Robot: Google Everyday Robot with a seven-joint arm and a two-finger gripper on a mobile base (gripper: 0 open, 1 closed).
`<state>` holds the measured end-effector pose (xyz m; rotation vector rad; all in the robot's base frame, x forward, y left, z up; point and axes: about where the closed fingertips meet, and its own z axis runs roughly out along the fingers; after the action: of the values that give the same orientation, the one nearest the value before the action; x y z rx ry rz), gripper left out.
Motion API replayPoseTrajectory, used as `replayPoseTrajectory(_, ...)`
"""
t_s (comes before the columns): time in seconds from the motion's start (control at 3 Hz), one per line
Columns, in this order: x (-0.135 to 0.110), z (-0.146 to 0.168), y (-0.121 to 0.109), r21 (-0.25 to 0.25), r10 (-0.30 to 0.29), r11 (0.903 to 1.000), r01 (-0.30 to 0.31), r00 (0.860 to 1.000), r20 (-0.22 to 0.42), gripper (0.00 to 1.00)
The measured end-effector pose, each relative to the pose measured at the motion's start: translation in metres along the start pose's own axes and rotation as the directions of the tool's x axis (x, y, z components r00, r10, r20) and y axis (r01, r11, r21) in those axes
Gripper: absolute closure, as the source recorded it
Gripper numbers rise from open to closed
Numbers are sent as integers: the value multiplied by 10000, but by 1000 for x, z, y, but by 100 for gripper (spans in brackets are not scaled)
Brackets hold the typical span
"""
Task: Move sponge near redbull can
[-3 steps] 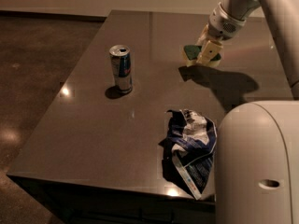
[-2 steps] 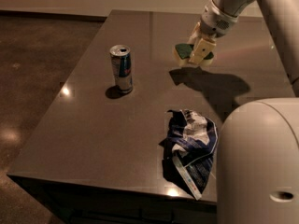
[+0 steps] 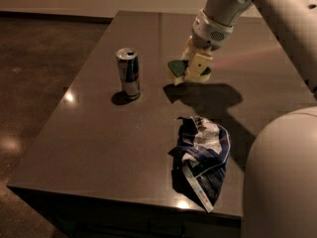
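Over the far side of the worktop, the end effector is gripping the sponge w/ its fingers closed on it. The green face is poking out toward the redbull can, and the sponge seems to be hanging clear of the surface, judging by the shadow lying beneath it. The can is standing upright, near the sponge but apart from it, w/ bare worktop between them. Main risk, imo, is coming in too close: the can is looking slim and tall, so a nudge from the sponge's leading edge or a finger is probably tipping it over or sending it rolling. Second risk is the grip. Only part of the sponge is sitting between the fingers, and foam is squashy, so it may be slipping or twisting during travel and landing short. Letting go from height is also risky, since a light sponge is likely bouncing off target, poss. into the can. A crumpled blue-and-white bag is lying toward the front edge, well apart from the direct path, so it's looking like a minor concern unless the arm is swinging low.
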<state>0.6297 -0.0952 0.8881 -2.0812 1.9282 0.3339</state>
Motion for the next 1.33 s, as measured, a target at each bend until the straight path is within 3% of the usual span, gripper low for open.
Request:
replayPoseTrajectory(0.33,-20,18,19,-515,-321,9982,322,9995,27,100)
replayPoseTrajectory(0.67,-39,31,30,-780,-518,9956,522,9986,81,84)
replayPoseTrajectory(1.0,-61,46,33,-984,-615,9931,636,9978,241,52)
replayPoseTrajectory(1.33,-69,55,34,-1107,-572,9920,606,9978,336,29)
